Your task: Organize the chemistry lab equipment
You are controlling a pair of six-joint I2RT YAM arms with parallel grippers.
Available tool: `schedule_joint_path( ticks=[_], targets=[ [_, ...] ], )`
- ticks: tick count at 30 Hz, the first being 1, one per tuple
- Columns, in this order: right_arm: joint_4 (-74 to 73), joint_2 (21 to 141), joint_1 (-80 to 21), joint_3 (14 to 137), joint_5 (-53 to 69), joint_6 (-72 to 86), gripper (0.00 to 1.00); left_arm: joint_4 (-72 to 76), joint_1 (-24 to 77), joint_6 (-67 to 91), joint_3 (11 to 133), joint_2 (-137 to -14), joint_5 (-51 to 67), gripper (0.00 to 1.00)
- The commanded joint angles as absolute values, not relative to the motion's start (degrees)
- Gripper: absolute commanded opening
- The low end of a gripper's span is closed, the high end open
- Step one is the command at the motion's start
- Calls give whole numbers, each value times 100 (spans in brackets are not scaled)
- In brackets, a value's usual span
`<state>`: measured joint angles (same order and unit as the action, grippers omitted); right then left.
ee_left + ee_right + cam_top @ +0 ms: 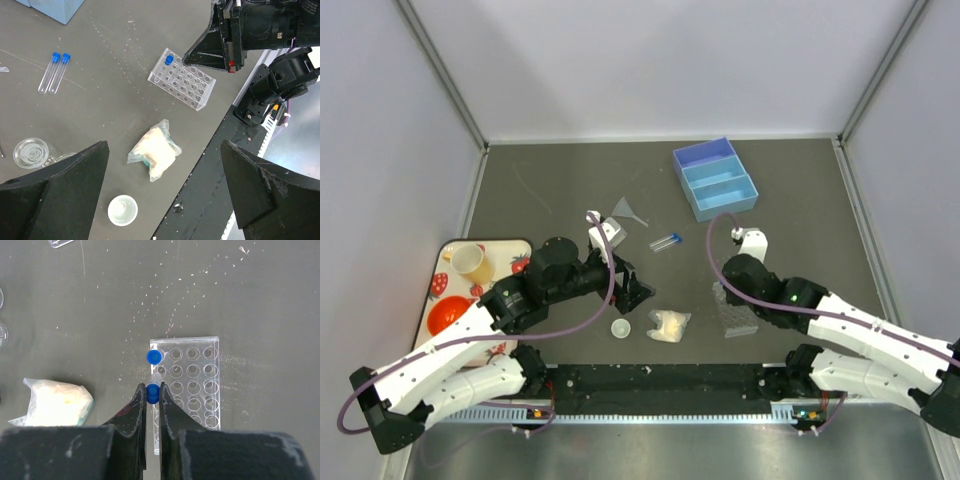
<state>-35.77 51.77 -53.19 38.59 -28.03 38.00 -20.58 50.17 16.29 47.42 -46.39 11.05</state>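
A strawberry-print tray [500, 250] lay at the left edge of the dark grey table [550, 190]. On it stood 1 yellow cup [470, 262] toward the far end and 1 orange bowl [448, 316] nearer the front. Far right, 3 open blue bins [716, 178] sat side by side, touching.

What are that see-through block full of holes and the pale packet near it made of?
The clear rectangular tube rack looks like hard, glossy transparent plastic, perhaps acrylic: the table shows through and its edges catch light. The pale yellowish packet seems thin, crinkled clear film around something soft and cream-coloured; the filling I cannot identify.
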Motion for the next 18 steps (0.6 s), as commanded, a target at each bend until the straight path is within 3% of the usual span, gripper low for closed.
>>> schedule_joint_path(
  ticks=[1, 18],
  targets=[
    [-3393, 5282, -5309, 3867, -2953, 3735, 0, -1793, 5010, 1521, 4729, -4614, 1116, 99],
    [-3366, 5537, -5309, 3823, -3032, 3656, 0, -1784, 5010, 1485, 4746, -4649, 1099, 99]
  ],
)
